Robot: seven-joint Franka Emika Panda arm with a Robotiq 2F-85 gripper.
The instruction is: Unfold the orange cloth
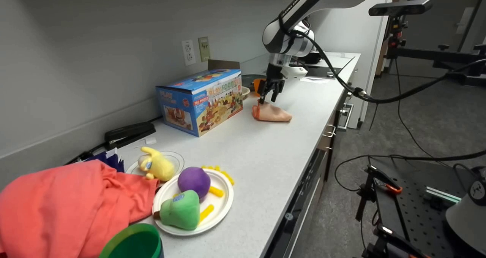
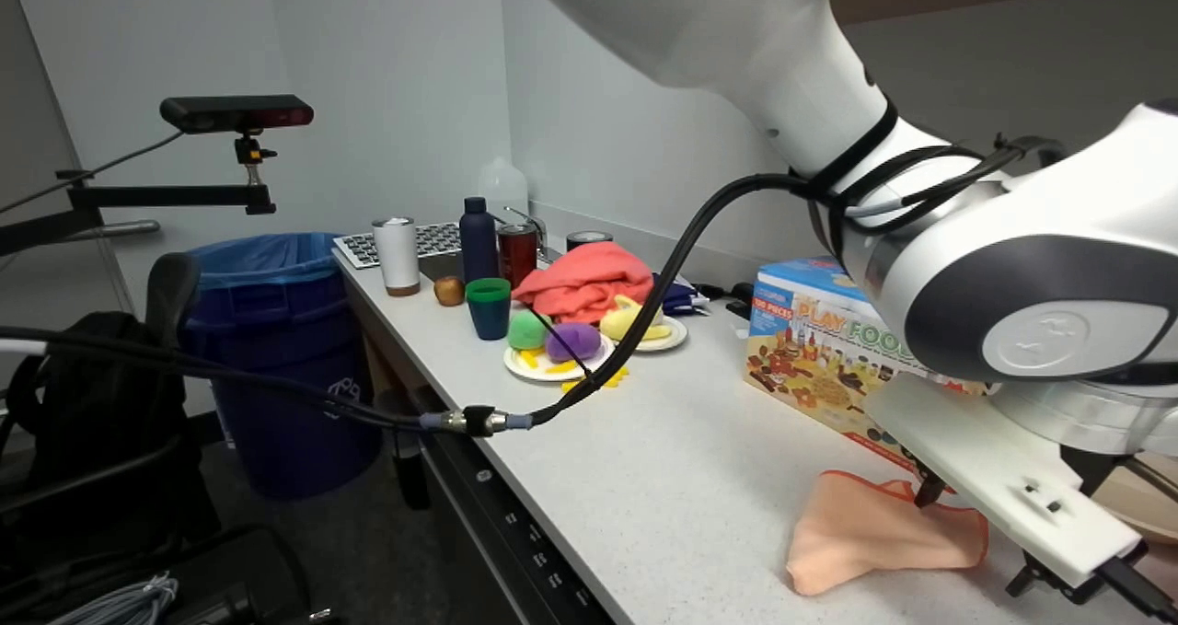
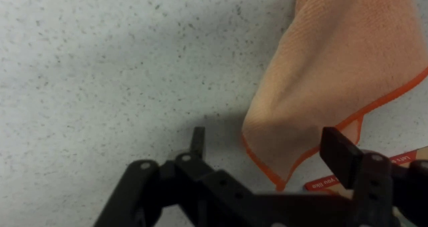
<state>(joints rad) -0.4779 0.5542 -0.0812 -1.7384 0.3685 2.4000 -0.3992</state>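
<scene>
Fingers [image 3: 198,143] are spread wide with nothing pinched between them. In the wrist view the gripper [image 3: 264,136] straddles the narrow tip of the orange cloth [image 3: 337,63]: the nine o'clock finger is over the speckled counter [image 3: 117,86], while the three o'clock one overlaps the bright hem. Can't tell if either is actually touching fabric. I'd guess it's there because a corner is the easiest bit to grab and peel back. The cloth lies on the counter, running from that tip up toward one o'clock, and a little hemmed flap [image 3: 353,131] peeks out from under the top layer just past the three o'clock finger, so I read it as doubled over and not unfolded yet. Imo the catch is catching both layers, which would probably just drag the whole bundle along. In an exterior view the play food box [image 1: 220,94] stands at nine o'clock, just beside the cloth, so I'd peel away from it, toward five or six. Farther off, between seven and eight, a white plate [image 1: 224,209] holds a green plush pear [image 1: 181,211] and a purple plush ball [image 1: 194,182], with a heap of coral fabric [image 1: 68,208] at eight, probably down that end to leave working room.
</scene>
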